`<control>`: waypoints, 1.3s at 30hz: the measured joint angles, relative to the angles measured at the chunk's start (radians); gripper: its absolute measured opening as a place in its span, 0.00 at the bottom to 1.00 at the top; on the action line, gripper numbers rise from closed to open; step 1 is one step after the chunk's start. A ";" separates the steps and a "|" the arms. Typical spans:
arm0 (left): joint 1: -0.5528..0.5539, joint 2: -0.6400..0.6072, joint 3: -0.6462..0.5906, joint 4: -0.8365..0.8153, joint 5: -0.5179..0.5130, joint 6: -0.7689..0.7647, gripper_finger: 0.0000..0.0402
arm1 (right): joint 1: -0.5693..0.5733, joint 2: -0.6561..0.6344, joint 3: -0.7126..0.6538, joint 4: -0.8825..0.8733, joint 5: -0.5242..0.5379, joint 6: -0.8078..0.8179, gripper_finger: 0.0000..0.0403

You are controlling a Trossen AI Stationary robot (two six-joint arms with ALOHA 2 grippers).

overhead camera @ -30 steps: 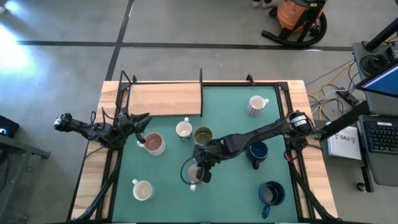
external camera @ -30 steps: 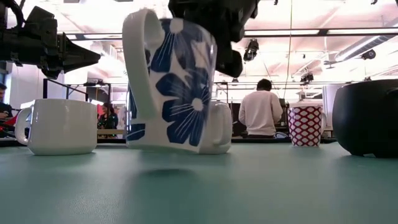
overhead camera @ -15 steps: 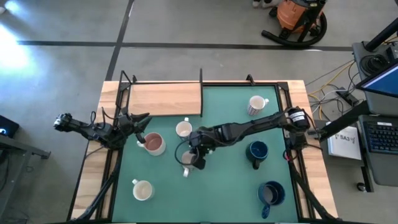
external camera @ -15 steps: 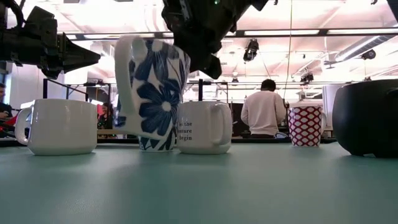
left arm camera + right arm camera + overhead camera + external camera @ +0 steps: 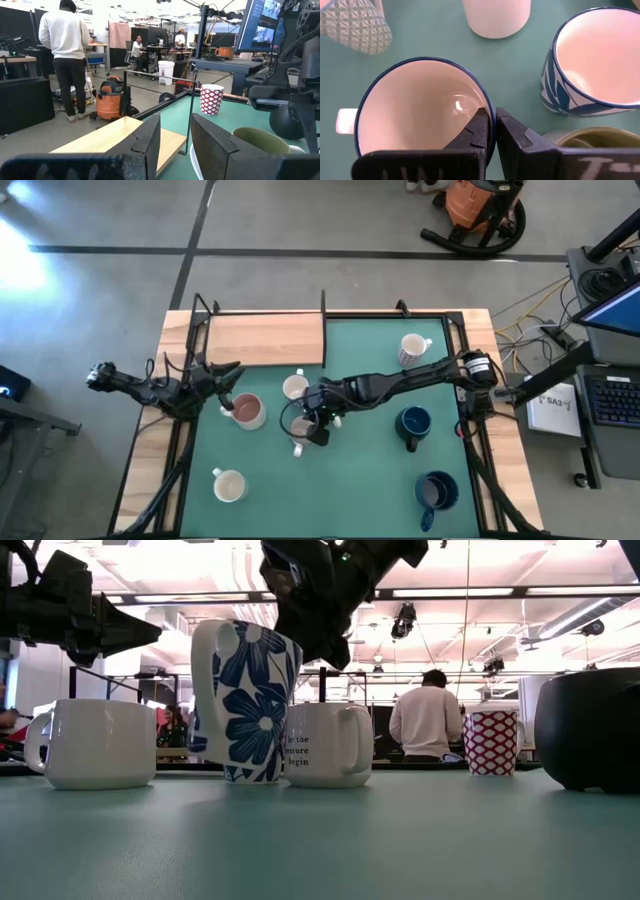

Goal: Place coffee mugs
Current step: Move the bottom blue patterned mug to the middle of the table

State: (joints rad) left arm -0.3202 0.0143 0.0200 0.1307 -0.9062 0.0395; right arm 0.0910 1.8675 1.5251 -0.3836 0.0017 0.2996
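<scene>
A dark gripper point(image 5: 300, 625) holds a blue-flower mug point(image 5: 245, 700) by its rim, beside a white mug point(image 5: 325, 745).

Open robotics lab: workbenches point(image 5: 15, 55), monitors point(image 5: 262, 22).

You have eight mugs point(image 5: 229, 485): five white or patterned, one of them point(image 5: 299, 443) clamped in the right gripper point(image 5: 318, 430); two dark blue mugs point(image 5: 413, 421) well apart from it; one olive mug point(image 5: 590, 137) just beside it. One wooden board point(image 5: 265, 338).
</scene>
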 joint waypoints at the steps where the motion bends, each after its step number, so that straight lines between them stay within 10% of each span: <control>1: 0.000 0.000 0.000 0.000 0.000 0.000 0.23 | 0.000 0.000 -0.001 -0.001 0.001 -0.004 0.03; 25: 0.000 0.000 0.000 0.000 0.000 0.000 0.23 | 0.000 -0.001 -0.068 0.053 0.046 -0.010 0.04; 39: 0.000 0.000 0.000 0.000 0.000 0.000 0.23 | 0.000 -0.028 -0.059 0.055 0.044 -0.010 0.25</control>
State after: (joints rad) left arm -0.3201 0.0143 0.0200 0.1307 -0.9062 0.0395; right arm 0.0906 1.8392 1.4658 -0.3289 0.0456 0.2896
